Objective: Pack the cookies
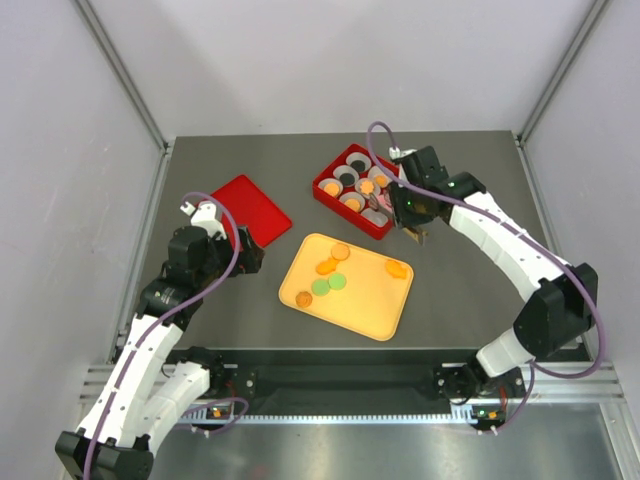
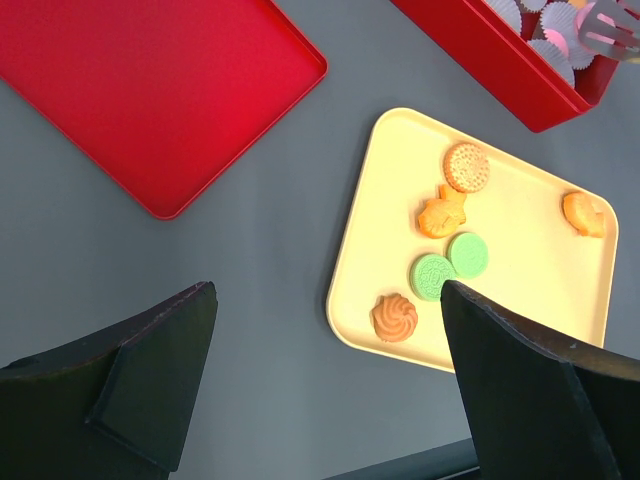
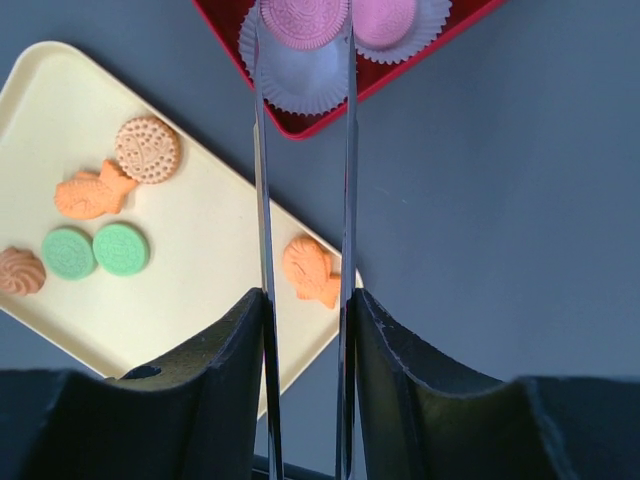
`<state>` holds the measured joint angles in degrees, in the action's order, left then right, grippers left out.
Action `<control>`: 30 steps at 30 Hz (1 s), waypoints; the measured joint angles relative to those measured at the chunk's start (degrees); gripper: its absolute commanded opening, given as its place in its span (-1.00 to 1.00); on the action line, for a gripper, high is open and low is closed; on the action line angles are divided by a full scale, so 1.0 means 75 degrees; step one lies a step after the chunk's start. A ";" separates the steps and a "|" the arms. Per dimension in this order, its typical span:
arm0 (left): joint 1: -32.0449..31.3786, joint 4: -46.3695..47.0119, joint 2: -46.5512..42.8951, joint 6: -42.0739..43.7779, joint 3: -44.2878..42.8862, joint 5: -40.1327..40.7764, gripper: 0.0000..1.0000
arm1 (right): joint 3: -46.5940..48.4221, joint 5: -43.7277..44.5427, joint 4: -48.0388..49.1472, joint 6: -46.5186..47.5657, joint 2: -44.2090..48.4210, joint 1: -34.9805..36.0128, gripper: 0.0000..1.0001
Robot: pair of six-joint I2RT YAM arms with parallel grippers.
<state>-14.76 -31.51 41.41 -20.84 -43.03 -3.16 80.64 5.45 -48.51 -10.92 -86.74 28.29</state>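
Note:
Several cookies lie on the yellow tray point(image 1: 365, 300): a round orange one point(image 2: 465, 166), a fish-shaped one point(image 2: 442, 214), two green discs point(image 2: 432, 276), an orange swirl point(image 2: 394, 317) and another orange one point(image 2: 583, 213) at the tray's right edge. My right gripper point(image 3: 305, 300) is shut on metal tongs point(image 3: 348, 150). The tong tips pinch a pink cookie point(image 3: 303, 20) above a white paper cup point(image 3: 300, 85) in the red box point(image 1: 333, 196). A second pink cookie point(image 3: 385, 18) sits in the cup beside it. My left gripper point(image 2: 330, 340) hangs open and empty over the table, left of the tray.
The red box holds more paper cups with orange and black cookies point(image 1: 366, 186). Its flat red lid point(image 2: 150, 90) lies on the table at the left, behind my left gripper point(image 1: 245, 250). The table's near edge shows at the bottom of the left wrist view.

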 measured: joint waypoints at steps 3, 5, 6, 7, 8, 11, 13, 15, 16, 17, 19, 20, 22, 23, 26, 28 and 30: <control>0.0000 0.0000 0.0000 0.0000 0.0000 -0.0003 0.98 | -0.0047 -0.0146 0.0154 0.0000 -0.0023 -0.0006 -0.27; 0.0000 0.0003 0.0000 0.0000 0.0000 -0.0006 0.97 | -0.0061 -0.0201 0.0201 -0.0003 -0.0047 -0.0006 -0.26; 0.0000 0.0000 0.0000 0.0000 0.0000 -0.0003 0.98 | -0.0093 -0.0224 0.0265 0.0000 -0.0061 -0.0006 -0.27; 0.0000 0.0000 0.0000 0.0000 0.0000 -0.0003 0.98 | -0.0128 -0.0254 0.0306 0.0000 -0.0061 -0.0006 -0.26; 0.0000 0.0003 0.0000 0.0000 0.0000 -0.0006 0.98 | -0.0184 -0.0280 0.0329 0.0000 -0.0082 -0.0006 -0.26; 0.0000 0.0003 0.0000 0.0000 0.0000 -0.0006 0.98 | -0.0329 -0.0318 0.0356 0.0003 -0.0140 -0.0009 -0.26; 0.0000 0.0003 0.0000 0.0000 0.0000 -0.0009 0.98 | -0.0420 -0.0335 0.0373 0.0003 -0.0160 -0.0009 -0.25; 0.0000 0.0003 0.0000 0.0000 0.0000 -0.0026 0.97 | -0.0463 -0.0338 0.0358 0.0003 -0.0160 -0.0012 -0.25; 0.0000 0.0000 0.0000 0.0000 0.0000 -0.0029 0.97 | -0.0472 -0.0341 0.0364 0.0003 -0.0160 -0.0012 -0.25; 0.0000 0.0000 0.0000 0.0000 0.0003 -0.0032 0.98 | -0.0475 -0.0341 0.0370 0.0006 -0.0160 -0.0012 -0.25; 0.0000 0.0003 0.0000 0.0000 0.0000 -0.0032 0.98 | -0.0504 -0.0344 0.0402 0.0006 -0.0160 -0.0012 -0.24; 0.0000 0.0000 0.0000 0.0000 0.0003 -0.0032 0.98 | -0.0516 -0.0344 0.0405 0.0006 -0.0160 -0.0012 -0.23; 0.0000 0.0000 0.0000 0.0000 0.0003 -0.0032 0.98 | -0.0522 -0.0344 0.0411 0.0009 -0.0160 -0.0012 -0.22; 0.0000 0.0003 0.0000 0.0000 0.0000 -0.0032 0.98 | -0.0522 -0.0344 0.0417 0.0012 -0.0160 -0.0012 -0.22; 0.0000 0.0000 0.0000 0.0000 0.0003 -0.0032 0.97 | -0.0557 -0.0344 0.0420 0.0035 -0.0160 -0.0012 -0.21; 0.0000 0.0003 0.0000 0.0000 0.0000 -0.0032 0.98 | -0.0560 -0.0341 0.0423 0.0041 -0.0166 -0.0015 -0.21; 0.0000 0.0003 0.0000 0.0000 0.0003 -0.0032 0.98 | -0.0565 -0.0341 0.0423 0.0047 -0.0166 -0.0015 -0.20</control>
<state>-14.76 -31.48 41.41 -20.84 -43.00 -3.40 76.40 2.90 -45.34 -10.57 -87.99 28.18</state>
